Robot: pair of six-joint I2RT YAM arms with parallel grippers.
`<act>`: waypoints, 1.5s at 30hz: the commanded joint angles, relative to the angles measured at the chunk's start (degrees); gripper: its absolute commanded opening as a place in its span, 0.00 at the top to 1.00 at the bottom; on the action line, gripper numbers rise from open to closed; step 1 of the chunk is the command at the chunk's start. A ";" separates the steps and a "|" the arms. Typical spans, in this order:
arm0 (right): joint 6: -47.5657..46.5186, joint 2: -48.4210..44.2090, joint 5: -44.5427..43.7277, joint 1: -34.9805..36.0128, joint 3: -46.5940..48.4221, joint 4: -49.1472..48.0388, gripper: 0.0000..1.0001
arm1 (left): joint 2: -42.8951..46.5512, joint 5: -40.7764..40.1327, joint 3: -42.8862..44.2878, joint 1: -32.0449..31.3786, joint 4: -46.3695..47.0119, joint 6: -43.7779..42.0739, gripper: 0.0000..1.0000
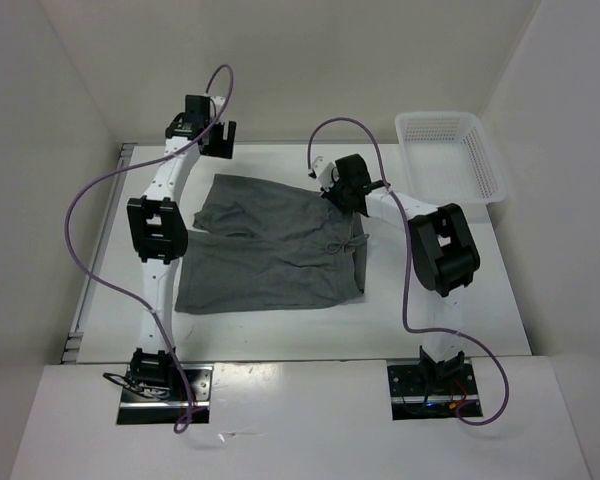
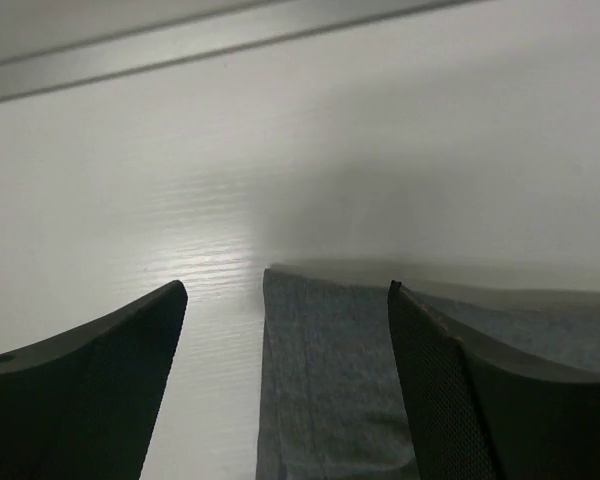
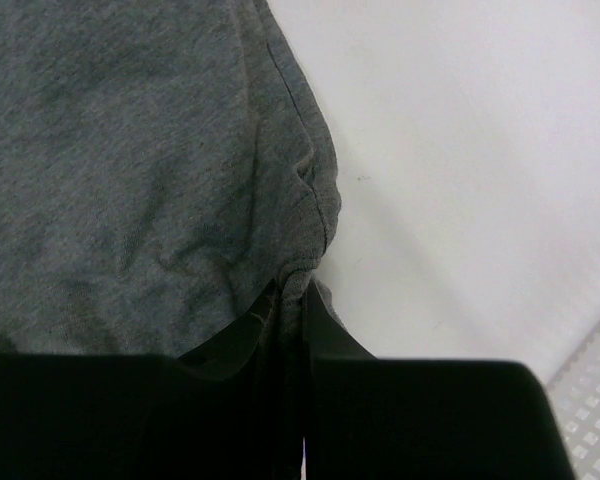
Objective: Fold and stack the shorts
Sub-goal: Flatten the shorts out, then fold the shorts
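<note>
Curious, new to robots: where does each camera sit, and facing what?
Top external: above, behind the arms, looking down on table, shorts, basket; both arms show.
Left wrist: on left arm, past open left tool to a shorts corner.
Right wrist: on right arm, down the right tool, shut on the shorts.
Shared: all show the shorts.

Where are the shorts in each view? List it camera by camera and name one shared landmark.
Top external: shorts spread flat at picture centre.
Left wrist: one grey corner at bottom centre, inside the open left gripper.
Right wrist: fills left and centre; edge pinched in the shut right gripper.
Shared landmark: the white table.
</note>
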State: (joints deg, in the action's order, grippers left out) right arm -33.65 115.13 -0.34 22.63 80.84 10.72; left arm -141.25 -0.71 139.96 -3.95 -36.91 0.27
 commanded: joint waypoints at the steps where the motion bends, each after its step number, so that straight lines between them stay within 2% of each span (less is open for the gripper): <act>1: -1.95 -4.04 1.92 0.31 -1.64 2.19 1.00 | -8.42 1.06 5.66 0.25 -10.10 -0.27 0.12; 4: -1.95 -4.04 1.92 0.31 -1.65 2.20 1.00 | -11.50 1.85 10.14 1.39 -12.48 -0.27 0.14; 10: -1.95 -3.52 2.98 0.31 -1.12 2.73 1.00 | -16.68 5.27 18.14 1.92 -15.91 -0.27 0.08; 14: -1.95 -3.51 2.98 0.31 -0.51 2.73 1.00 | -18.62 9.23 18.68 1.40 -18.28 -0.27 0.10; 17: -1.95 -3.51 2.45 0.31 -0.51 2.73 1.00 | -18.62 14.14 18.68 0.69 -21.01 -0.27 0.23; 22: -1.95 -3.51 1.39 0.31 -1.03 2.73 1.00 | -18.62 17.23 16.48 -0.54 -23.83 -0.27 0.36; 25: -1.95 -3.51 1.39 0.31 -1.03 2.11 1.00 | -19.14 17.94 15.96 -0.54 -24.35 -0.27 0.50; 29: -0.72 -3.51 -0.18 0.31 -1.03 0.45 1.00 | -19.77 16.19 19.63 -0.54 -23.13 -0.27 0.94; 30: -0.72 -3.51 -2.54 0.31 -1.03 -0.52 1.00 | -19.24 15.31 20.52 -0.54 -23.12 -0.27 1.00; 32: 0.68 -3.51 -5.19 0.31 -0.51 -3.76 1.00 | -18.71 13.03 23.15 -0.54 -22.51 -0.27 1.00; 37: 1.83 -3.51 -13.61 0.31 3.70 -10.09 1.00 | -13.89 8.63 38.70 1.83 -19.45 -0.27 1.00; 40: 1.22 -5.08 -14.34 0.31 6.96 -10.98 1.00 | -7.12 7.57 37.40 2.45 -17.15 -0.27 1.00; 42: 1.22 -6.23 -11.01 0.31 8.01 -8.11 1.00 | -5.01 7.57 37.92 2.45 -19.16 -0.27 1.00; 45: 0.61 -9.30 -7.84 0.31 5.39 -5.72 1.00 | -5.00 8.62 39.59 2.45 -29.06 -0.27 0.98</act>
State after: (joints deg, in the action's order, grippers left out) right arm -32.67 112.01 -9.47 22.63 85.56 5.96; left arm -149.21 8.60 177.07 -1.69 -59.00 0.21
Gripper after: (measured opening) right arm 0.115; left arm 0.015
